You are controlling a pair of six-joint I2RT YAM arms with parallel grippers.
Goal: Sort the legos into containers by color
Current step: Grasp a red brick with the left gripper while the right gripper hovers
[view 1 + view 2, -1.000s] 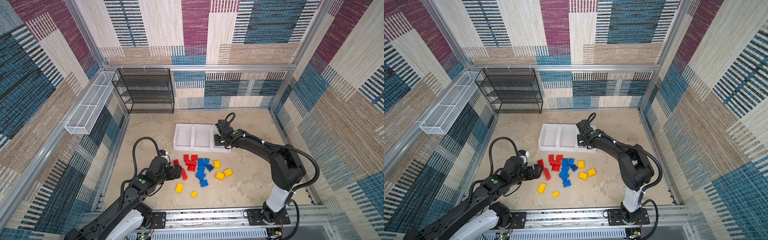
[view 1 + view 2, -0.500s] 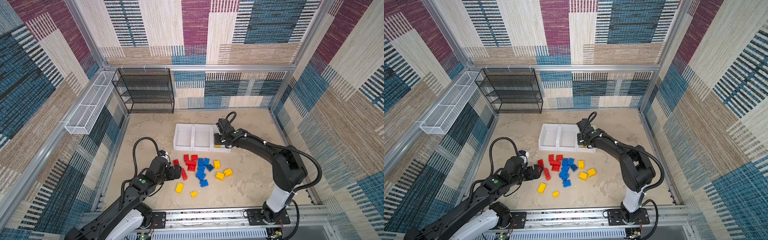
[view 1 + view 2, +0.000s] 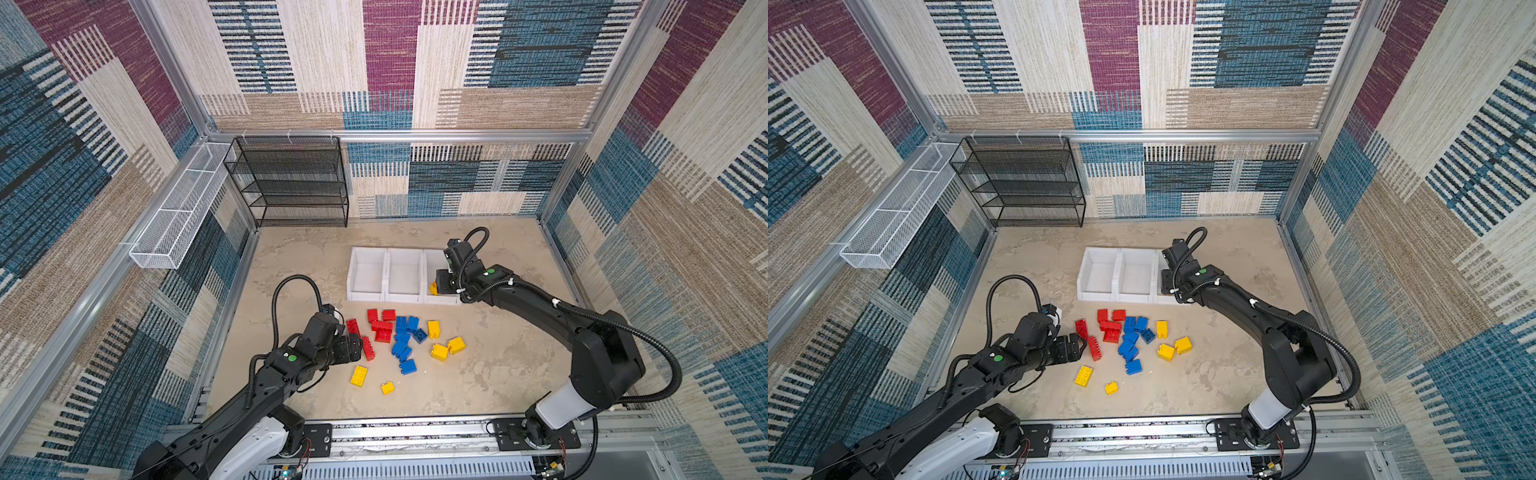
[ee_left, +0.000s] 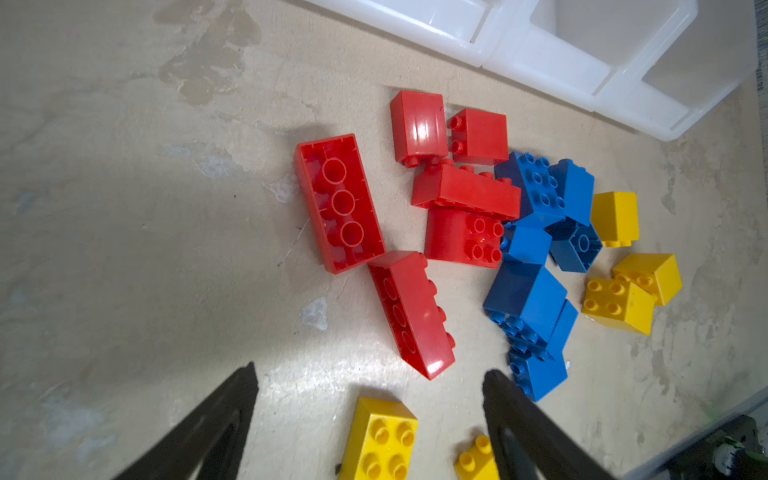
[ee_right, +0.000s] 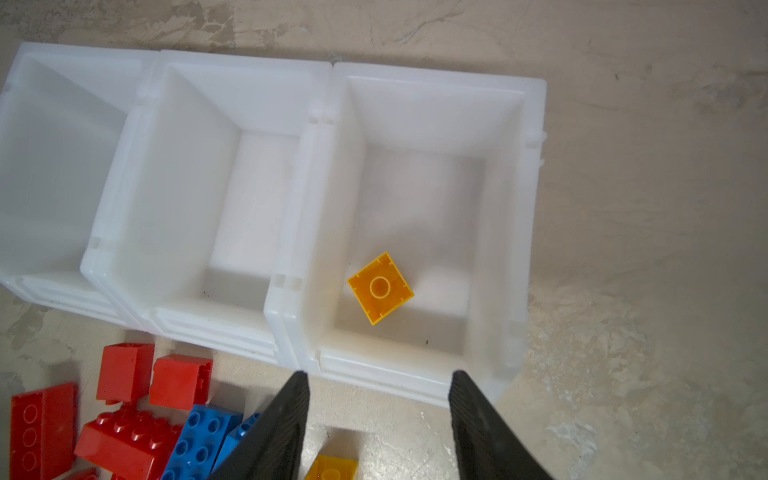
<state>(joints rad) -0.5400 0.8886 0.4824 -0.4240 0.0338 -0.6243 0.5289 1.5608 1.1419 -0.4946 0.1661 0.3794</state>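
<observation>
Yellow lego (image 5: 380, 287) in end bin (image 5: 537, 174), clear of parted right pincer (image 5: 379, 373)

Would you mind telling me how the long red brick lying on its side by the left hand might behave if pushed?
The long red brick looks like rigid moulded plastic, unlikely to flex. Its hollow underside suggests it is light. Resting on a narrow side, it may tip if the left hand pushes it.

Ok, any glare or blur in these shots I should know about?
Left wrist view: white glare on a red brick and the floor; right wrist view: the bins look washed out, the yellow brick is sharp; top views: even light.
</observation>
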